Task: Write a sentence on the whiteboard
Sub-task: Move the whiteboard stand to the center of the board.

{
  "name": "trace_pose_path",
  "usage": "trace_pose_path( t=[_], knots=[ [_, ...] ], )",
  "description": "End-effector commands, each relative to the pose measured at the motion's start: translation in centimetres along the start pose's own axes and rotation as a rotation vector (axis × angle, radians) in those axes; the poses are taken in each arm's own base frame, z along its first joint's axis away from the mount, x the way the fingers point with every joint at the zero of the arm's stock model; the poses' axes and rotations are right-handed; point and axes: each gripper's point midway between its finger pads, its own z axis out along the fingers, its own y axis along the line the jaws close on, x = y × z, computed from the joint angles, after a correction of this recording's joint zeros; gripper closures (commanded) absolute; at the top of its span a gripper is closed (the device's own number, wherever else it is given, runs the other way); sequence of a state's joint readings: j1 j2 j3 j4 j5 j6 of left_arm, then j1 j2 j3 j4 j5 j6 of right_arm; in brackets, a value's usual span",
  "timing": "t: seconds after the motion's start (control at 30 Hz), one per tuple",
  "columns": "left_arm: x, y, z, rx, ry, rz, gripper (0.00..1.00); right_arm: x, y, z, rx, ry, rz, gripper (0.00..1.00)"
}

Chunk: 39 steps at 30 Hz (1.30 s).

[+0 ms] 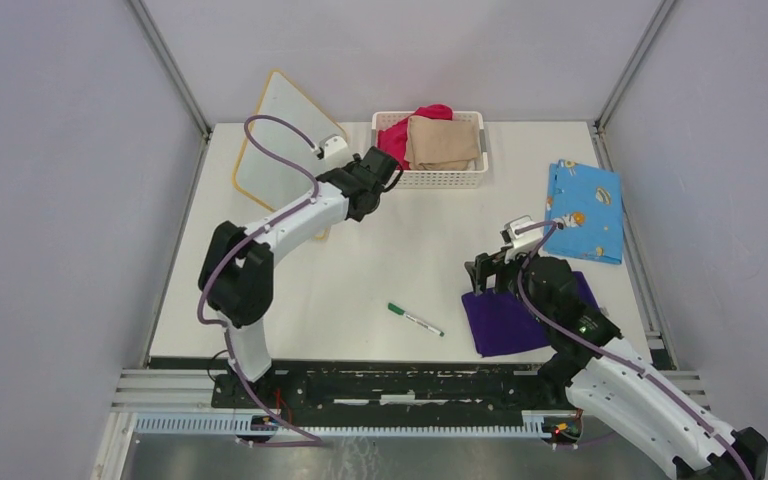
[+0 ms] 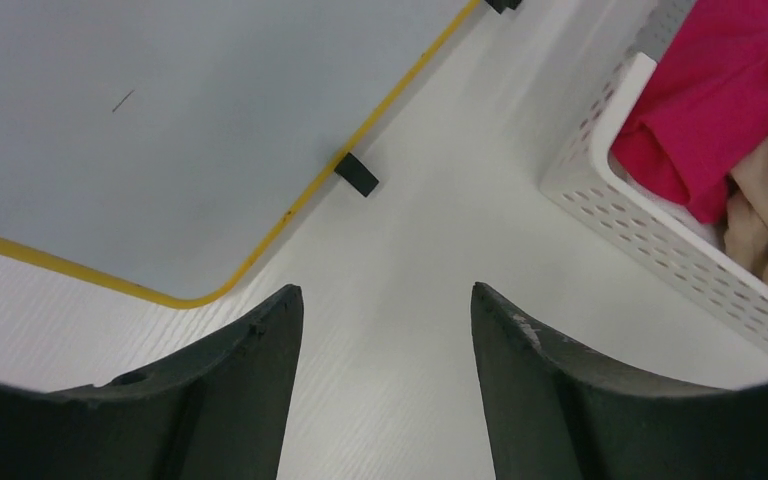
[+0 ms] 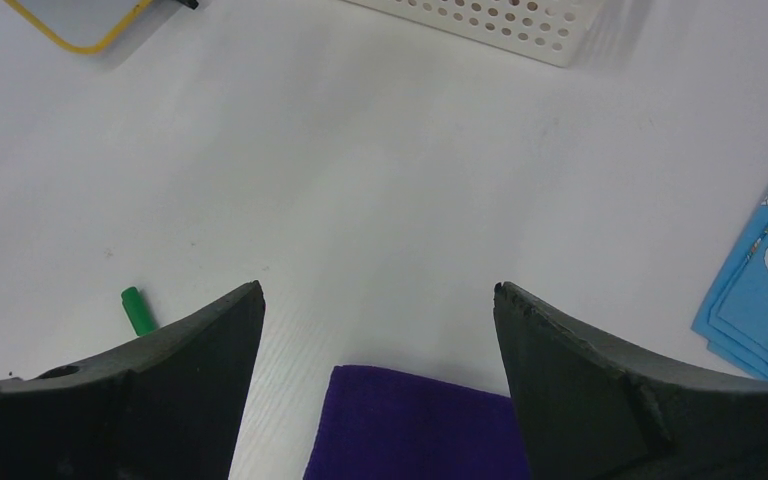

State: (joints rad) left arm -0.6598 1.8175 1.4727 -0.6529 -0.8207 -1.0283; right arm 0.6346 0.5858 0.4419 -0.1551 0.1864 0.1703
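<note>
Not yet writing on blank whiteboard (image 1: 275, 140) at ten o'clock, left gripper (image 1: 392, 170) and right gripper (image 1: 490, 274) parted, empty; next, grasp marker (image 1: 415, 319) at six.

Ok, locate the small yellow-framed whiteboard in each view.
Top external: whiteboard in the upper left of the picture.
Left wrist: whiteboard fills the upper left.
Right wrist: only a whiteboard corner, at the top-left edge.
Shared landmark: white perforated plastic basket, right of it everywhere.

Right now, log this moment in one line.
left fingers open, empty, by yellow-framed whiteboard; right fingers open above purple cloth; green marker on table, unheld
</note>
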Motion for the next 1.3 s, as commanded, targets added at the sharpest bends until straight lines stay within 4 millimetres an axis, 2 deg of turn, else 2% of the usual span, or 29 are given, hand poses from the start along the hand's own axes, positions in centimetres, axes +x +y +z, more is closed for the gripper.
trace_pose_path(
  t=[0.0, 0.17, 0.5, 1.07, 1.27],
  knots=[
    [-1.3, 0.5, 3.3, -0.111, -0.010, -0.100, 0.34, -2.9, -0.4, -0.7, 0.021, -0.070, -0.007, 0.10],
    [-0.4, 0.2, 5.2, -0.163, 0.000, -0.115, 0.40, -3.4, -0.7, -0.9, 0.036, -0.076, -0.016, 0.09],
    [1.7, 1.4, 8.1, -0.276, 0.041, -0.152, 0.41, -4.6, -0.7, -1.2, 0.037, -0.085, -0.041, 0.09],
    [2.3, 0.8, 11.4, -0.331, 0.034, -0.168, 0.44, -5.2, -1.1, -1.7, 0.052, -0.097, -0.062, 0.08],
    [2.3, 1.2, 12.2, -0.352, 0.023, -0.156, 0.45, -5.2, -1.3, -1.7, 0.063, -0.101, -0.066, 0.08]
  ],
)
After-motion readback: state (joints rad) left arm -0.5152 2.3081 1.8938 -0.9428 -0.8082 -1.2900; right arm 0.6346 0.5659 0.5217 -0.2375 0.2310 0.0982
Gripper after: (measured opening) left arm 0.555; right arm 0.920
